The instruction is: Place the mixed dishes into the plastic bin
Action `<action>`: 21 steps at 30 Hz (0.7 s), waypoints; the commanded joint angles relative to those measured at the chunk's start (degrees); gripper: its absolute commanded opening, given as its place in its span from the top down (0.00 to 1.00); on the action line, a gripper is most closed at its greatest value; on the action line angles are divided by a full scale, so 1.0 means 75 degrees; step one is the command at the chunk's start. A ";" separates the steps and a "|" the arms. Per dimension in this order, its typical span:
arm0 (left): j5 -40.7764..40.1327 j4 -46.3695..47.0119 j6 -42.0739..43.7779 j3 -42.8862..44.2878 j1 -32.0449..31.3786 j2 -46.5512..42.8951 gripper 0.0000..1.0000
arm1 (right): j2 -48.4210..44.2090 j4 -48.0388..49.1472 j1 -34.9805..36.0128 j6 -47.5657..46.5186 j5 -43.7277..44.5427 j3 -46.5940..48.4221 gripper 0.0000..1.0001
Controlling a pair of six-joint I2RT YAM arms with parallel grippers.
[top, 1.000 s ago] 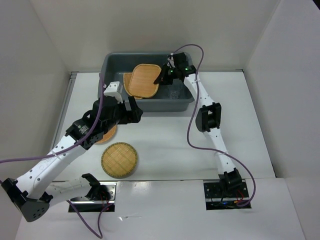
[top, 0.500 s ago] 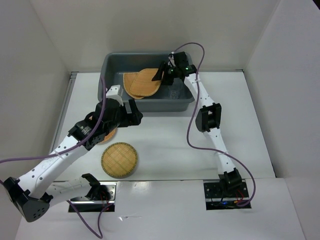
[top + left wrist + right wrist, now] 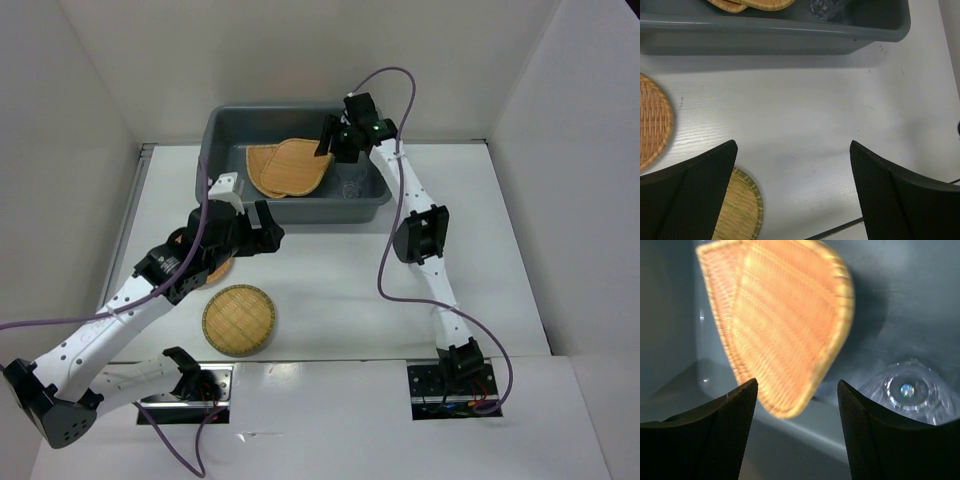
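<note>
The dark grey plastic bin (image 3: 300,210) stands at the back of the table. Inside it, a rounded square wicker tray (image 3: 298,165) lies over a fan-shaped one (image 3: 258,165), and a clear glass cup (image 3: 350,184) stands at the right end. My right gripper (image 3: 333,135) hangs open over the bin with nothing between its fingers; in its wrist view the tray (image 3: 785,320) and cup (image 3: 907,390) lie below it. A round wicker tray (image 3: 239,320) lies on the table near the front. My left gripper (image 3: 255,222) is open and empty above the table, between the bin and a second round tray (image 3: 220,270) that its arm partly hides.
White walls close in the table on the left, back and right. In the left wrist view the bin's front wall (image 3: 770,42) runs along the top, with one round tray (image 3: 652,120) at the left and the other (image 3: 740,210) by the left finger.
My right gripper opened and let go of the rounded square tray, which dropped flat onto the fan-shaped tray in the bin. The gripper then lifted slightly. The left arm shifted a little.
</note>
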 commanded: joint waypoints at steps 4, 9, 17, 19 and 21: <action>0.0131 0.0313 -0.0259 -0.0207 0.0052 -0.0245 0.00 | -0.1813 0.0002 0.0277 -0.0331 0.0692 -0.0231 0.28; -0.1564 -0.0562 -0.1183 -0.0278 0.0214 -0.0700 0.00 | -0.2797 -0.0092 0.0277 -0.0553 0.0330 -0.0498 0.27; -0.3127 -0.3037 -0.4030 -0.0803 0.2136 -0.1662 0.14 | -0.6616 0.2074 0.0347 -0.0964 0.0258 -0.5488 0.16; -0.2870 -0.3495 -0.4816 -0.1097 0.2557 -0.1733 0.16 | -0.7213 0.2077 0.0347 -0.0964 0.0189 -0.6241 0.16; -0.2241 -0.3601 -0.5320 -0.1495 0.2863 -0.1733 0.16 | -0.7462 0.2006 0.0347 -0.1033 0.0073 -0.6789 0.16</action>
